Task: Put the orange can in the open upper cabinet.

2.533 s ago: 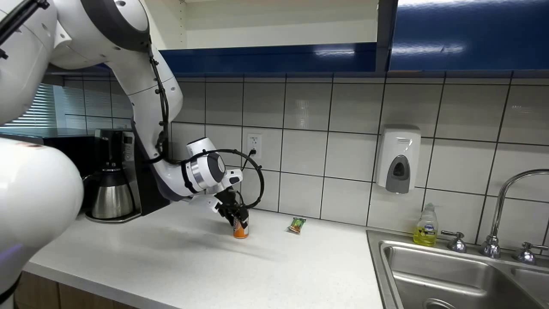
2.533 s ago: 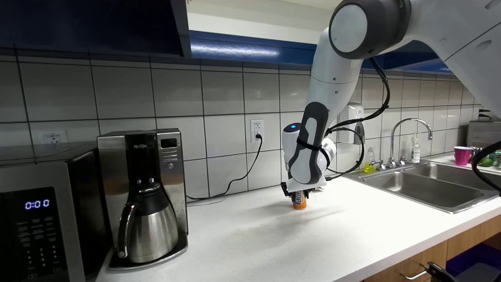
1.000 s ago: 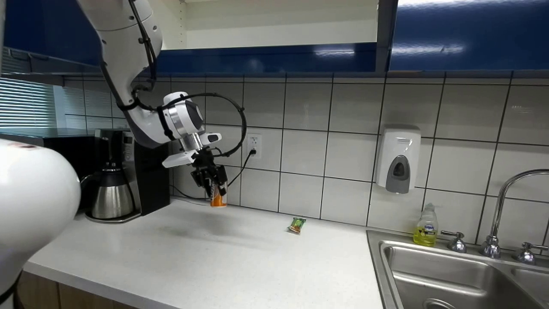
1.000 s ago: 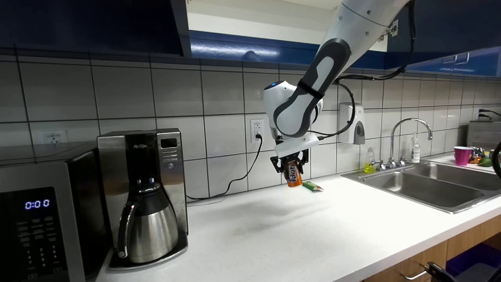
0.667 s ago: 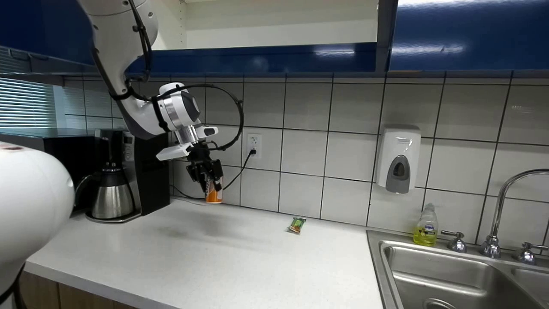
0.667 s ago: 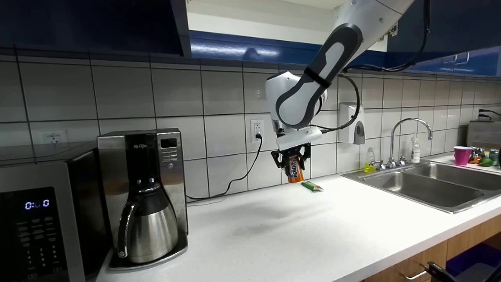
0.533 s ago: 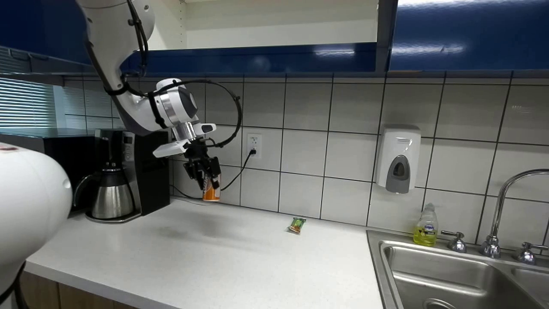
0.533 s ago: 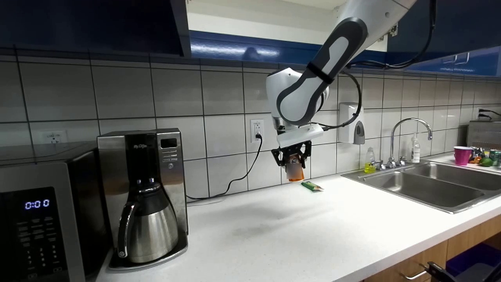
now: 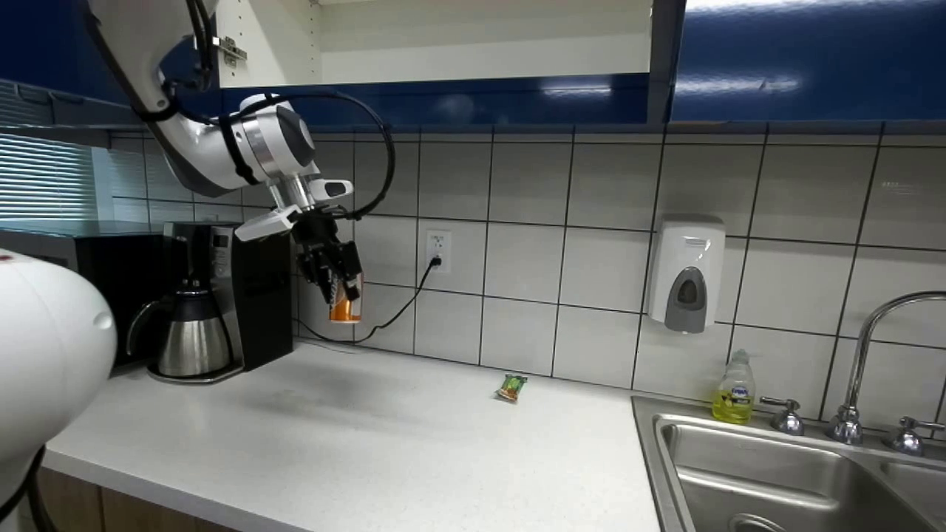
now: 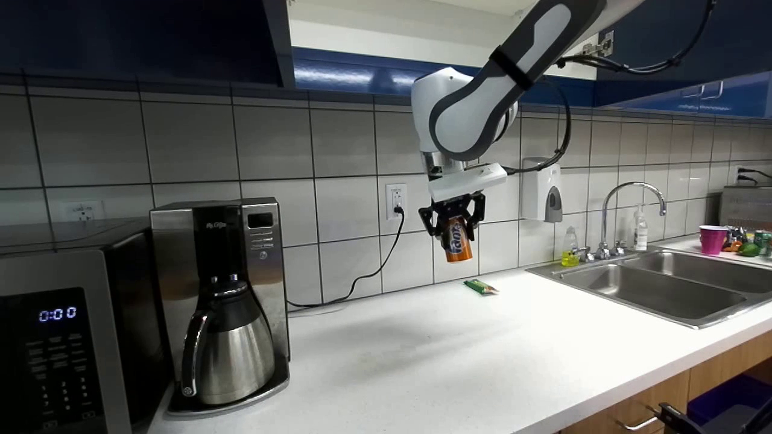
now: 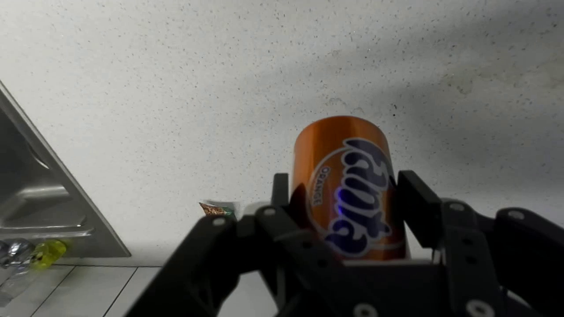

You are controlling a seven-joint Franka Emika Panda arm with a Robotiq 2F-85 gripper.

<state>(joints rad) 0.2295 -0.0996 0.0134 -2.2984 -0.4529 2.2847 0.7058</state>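
Pinching can [image 11: 348, 189] around its upper sides with tool [image 10: 458, 237], holding it slightly tilted, clear above desk [image 10: 392, 374], below open cabinet [image 9: 480, 52], probably leaving its base free for standing inside.

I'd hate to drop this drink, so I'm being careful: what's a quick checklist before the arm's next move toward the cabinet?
1. Hold: ok; the gripper clamps the can from both sides.
2. Lift: ok; the can hangs above the counter, not touching it.
3. Opening: ok; the cabinet stands open, its pale interior showing.
4. Height: not ok; the can is below the cabinet.
5. Landing spot: cannot tell; where the can would stand is hidden from view.
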